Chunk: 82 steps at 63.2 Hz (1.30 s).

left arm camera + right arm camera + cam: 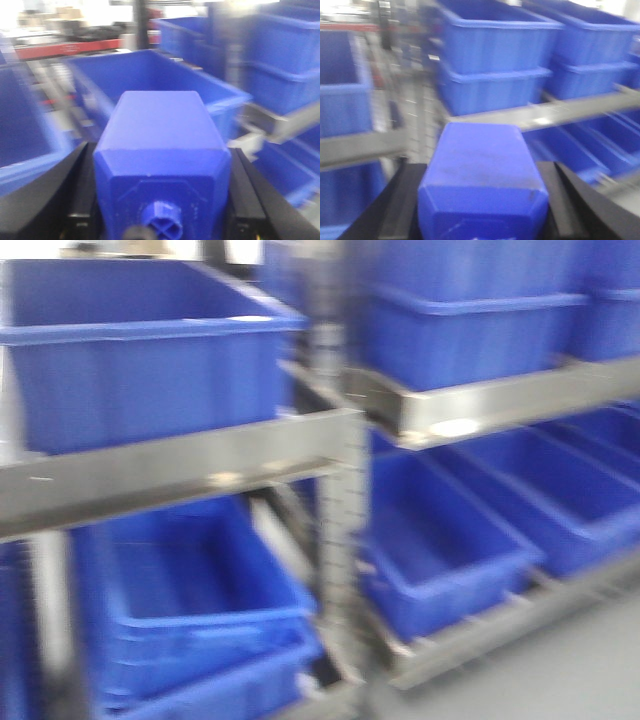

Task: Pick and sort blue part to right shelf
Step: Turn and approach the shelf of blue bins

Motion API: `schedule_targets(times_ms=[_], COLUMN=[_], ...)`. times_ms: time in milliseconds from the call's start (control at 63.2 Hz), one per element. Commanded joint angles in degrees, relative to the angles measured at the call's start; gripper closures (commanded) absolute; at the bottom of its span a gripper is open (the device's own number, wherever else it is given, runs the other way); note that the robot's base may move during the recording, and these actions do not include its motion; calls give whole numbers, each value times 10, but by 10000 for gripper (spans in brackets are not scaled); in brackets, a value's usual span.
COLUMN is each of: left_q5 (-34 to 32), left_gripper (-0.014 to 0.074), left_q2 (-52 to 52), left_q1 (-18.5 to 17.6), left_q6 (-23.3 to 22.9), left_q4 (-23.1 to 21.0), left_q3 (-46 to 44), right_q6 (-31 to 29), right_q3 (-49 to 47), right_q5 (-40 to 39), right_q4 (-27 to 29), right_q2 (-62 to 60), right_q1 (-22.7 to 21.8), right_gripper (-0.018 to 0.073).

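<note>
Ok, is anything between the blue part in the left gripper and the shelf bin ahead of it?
Nothing visible does. The left gripper holds the blue part, and in the left wrist view the open bin on the shelf lies straight ahead with nothing between them. The picture is blurred, so something small could go unseen.

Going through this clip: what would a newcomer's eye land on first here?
A blue part fills the left wrist view, clamped between the black left jaws, cap toward the camera; the right jaws grip another blue block. Behind, large blue bins sit on the steel right shelf, all motion-blurred.
</note>
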Motion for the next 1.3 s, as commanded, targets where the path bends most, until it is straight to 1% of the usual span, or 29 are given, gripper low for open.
schedule_targets(times_ms=[0, 1282], left_q5=[-50, -50], left_gripper=[335, 335], left_q2=[5, 5], left_q1=[1, 1], left_q6=[-1, -1], left_q4=[-3, -3], left_q3=[-17, -17], right_q6=[-4, -4], right_q3=[-19, -19], right_q5=[-54, -54], right_q4=[-5, -5], right_q2=[4, 4], right_q1=[-4, -4], right_gripper=[160, 160])
